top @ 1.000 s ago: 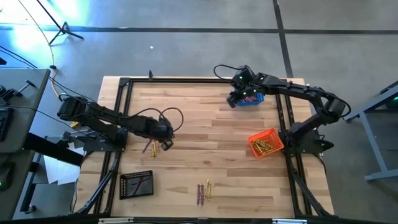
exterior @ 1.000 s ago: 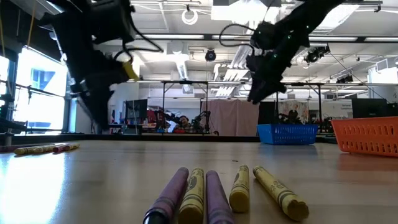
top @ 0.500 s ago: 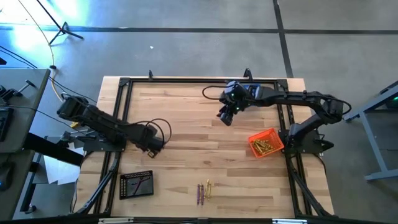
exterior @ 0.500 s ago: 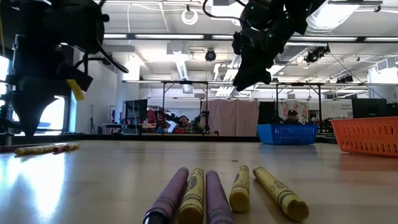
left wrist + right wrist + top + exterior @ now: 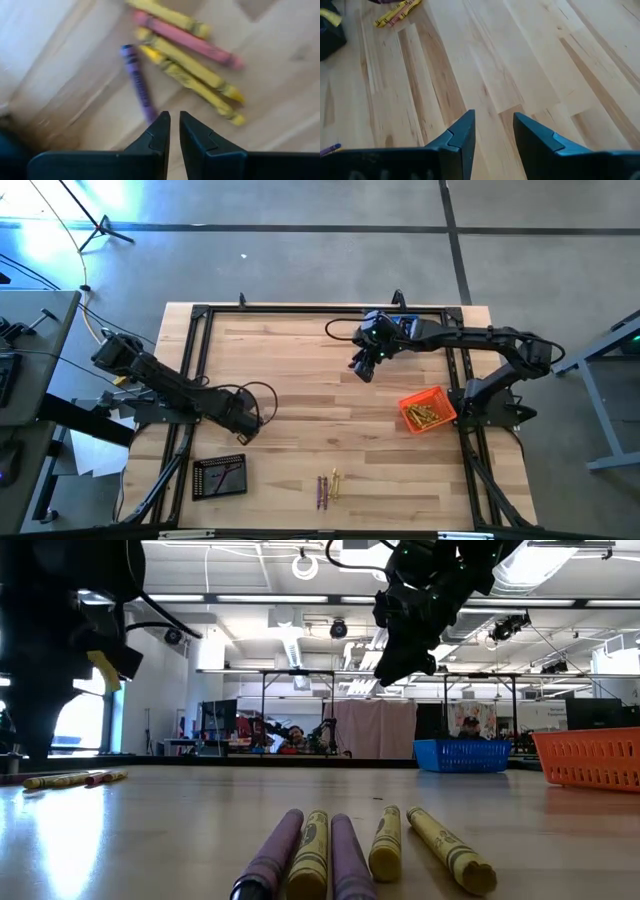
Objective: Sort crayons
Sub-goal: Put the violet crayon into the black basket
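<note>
Several crayons (image 5: pixel 185 55), yellow, pink-red and purple, lie flat in a loose pile on the wood at the table's left. My left gripper (image 5: pixel 174 122) hangs over them pointing down, fingers shut to a sliver with nothing between them; in the high view this gripper (image 5: pixel 243 420) covers the pile. A second group of crayons (image 5: pixel 328 485), purple and yellow, lies near the front edge and shows again as crayons (image 5: pixel 340 850) close up in the low view. My right gripper (image 5: pixel 360 370) hovers open over bare wood at the far middle, slanting down.
An orange mesh basket (image 5: pixel 425 412) holding yellow crayons stands at the right. A black mesh basket (image 5: pixel 220 477) sits at the near left. A blue basket (image 5: pixel 462 755) stands at the far right, behind my right arm. Bare wood lies between the two arms.
My left gripper has moved toward the near edge and a little left, from beside the left crayon pile to over it, turning as it went. My right gripper swung from above the blue basket toward the table's middle, then kept still.
</note>
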`<state>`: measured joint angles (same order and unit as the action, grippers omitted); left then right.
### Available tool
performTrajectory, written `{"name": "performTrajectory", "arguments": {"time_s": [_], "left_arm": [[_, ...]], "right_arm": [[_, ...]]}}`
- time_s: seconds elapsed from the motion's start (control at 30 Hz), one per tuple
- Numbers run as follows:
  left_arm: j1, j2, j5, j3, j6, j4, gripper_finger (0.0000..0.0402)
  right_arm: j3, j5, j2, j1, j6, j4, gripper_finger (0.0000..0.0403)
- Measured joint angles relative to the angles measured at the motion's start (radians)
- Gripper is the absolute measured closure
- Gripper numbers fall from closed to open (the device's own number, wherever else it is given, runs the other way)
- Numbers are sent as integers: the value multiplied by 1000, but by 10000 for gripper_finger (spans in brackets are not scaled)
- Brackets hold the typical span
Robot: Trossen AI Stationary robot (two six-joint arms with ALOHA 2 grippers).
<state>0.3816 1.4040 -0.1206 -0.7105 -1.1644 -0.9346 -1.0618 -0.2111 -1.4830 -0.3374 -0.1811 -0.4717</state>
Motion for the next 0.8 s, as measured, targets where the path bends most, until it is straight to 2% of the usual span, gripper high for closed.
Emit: {"name": "performTrajectory", "arguments": {"time_s": [0.17,0.33,0.57,0.8], "left_arm": [[2,0,87,0,92,24,371],[2,0,80,0,93,23,371],[-6,0,-40,0,41,36,371],[-24,0,-176,0,53,204,371]], "right_arm": [[0,0,0,0,23,-13,284],[0,0,0,0,24,-18,284],[0,0,0,0,25,-18,284],[0,0,0,0,25,-18,284]]}}
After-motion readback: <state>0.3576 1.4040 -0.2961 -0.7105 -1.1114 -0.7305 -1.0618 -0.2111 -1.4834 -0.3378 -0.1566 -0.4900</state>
